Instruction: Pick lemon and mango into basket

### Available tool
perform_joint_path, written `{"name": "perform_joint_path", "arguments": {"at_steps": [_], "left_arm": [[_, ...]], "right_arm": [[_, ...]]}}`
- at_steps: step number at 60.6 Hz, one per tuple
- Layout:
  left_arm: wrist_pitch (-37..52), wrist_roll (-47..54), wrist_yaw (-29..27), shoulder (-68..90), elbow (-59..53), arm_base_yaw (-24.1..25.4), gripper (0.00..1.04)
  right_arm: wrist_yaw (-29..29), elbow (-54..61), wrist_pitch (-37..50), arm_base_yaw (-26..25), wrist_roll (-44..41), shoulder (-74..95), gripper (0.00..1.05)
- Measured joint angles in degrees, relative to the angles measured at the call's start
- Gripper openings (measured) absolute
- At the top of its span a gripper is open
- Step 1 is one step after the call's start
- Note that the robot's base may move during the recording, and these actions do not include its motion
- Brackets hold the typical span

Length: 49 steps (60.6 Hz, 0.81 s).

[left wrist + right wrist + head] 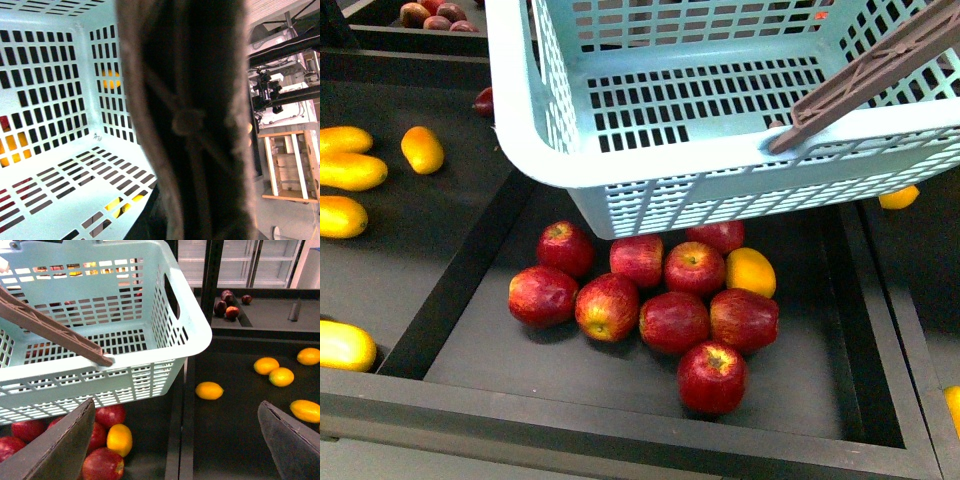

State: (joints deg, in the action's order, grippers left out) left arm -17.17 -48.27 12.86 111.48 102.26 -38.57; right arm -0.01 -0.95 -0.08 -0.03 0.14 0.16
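dark worktop (480, 365), cut by black dividers (450, 290) into bays. at far left lie long yellow fruits (342, 216); one i take for the mango (350, 171). left hand i cannot tell: the brown handle (185, 120) blurs its camera. basket (670, 168) hangs over the apples (672, 320), nothing inside. lemon (209, 390) lies in the right bay, near the divider. right hand (176, 402) is released; i would lower it straight, fingers (65, 445) across lemon's short side.
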Motion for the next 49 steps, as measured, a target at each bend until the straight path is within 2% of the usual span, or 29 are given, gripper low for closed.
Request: {"name": "perform_joint_path", "arguments": {"at_steps": [7, 9, 12, 14, 17, 21, 27, 33, 43, 49], "left_arm": [[0.0, 0.0, -0.5, 0.0, 0.0, 0.0, 0.05], [0.0, 0.0, -0.6, 0.0, 0.0, 0.0, 0.05], [0.0, 0.1, -0.7, 0.0, 0.0, 0.1, 0.05], [0.0, 0.0, -0.7, 0.0, -0.1, 0.2, 0.05], [0.0, 0.0, -0.6, 0.0, -0.1, 0.2, 0.05], [0.0, 0.1, -0.4, 0.0, -0.1, 0.2, 0.05], [0.0, 0.0, -0.2, 0.0, -0.1, 0.2, 0.05], [0.0, 0.2, -0.2, 0.0, -0.1, 0.2, 0.05], [0.0, 0.1, -0.6, 0.0, -0.1, 0.2, 0.05], [0.0, 0.2, -0.6, 0.0, -0.1, 0.2, 0.05]], "right_arm": [[0.0, 0.0, 0.0, 0.0, 0.0, 0.0, 0.96], [2.3, -0.6, -2.1, 0.6, 1.9, 1.0, 0.96], [9.3, -4.4, -11.2, 1.7, 7.3, 5.8, 0.96], [11.4, -6.5, -15.9, 0.8, 11.3, 9.4, 0.96], [11.1, -8.1, -19.1, -1.2, 16.5, 12.8, 0.96], [8.0, -9.0, -18.6, -5.6, 20.5, 15.6, 0.96], [3.0, -10.9, -12.2, -13.6, 22.2, 20.7, 0.96], [1.1, -11.2, -2.2, -18.9, 21.7, 29.4, 0.96], [2.0, -14.4, 19.4, -23.1, 19.5, 53.9, 0.96], [3.7, -19.8, 28.4, -24.1, 18.3, 68.9, 0.96]]}}
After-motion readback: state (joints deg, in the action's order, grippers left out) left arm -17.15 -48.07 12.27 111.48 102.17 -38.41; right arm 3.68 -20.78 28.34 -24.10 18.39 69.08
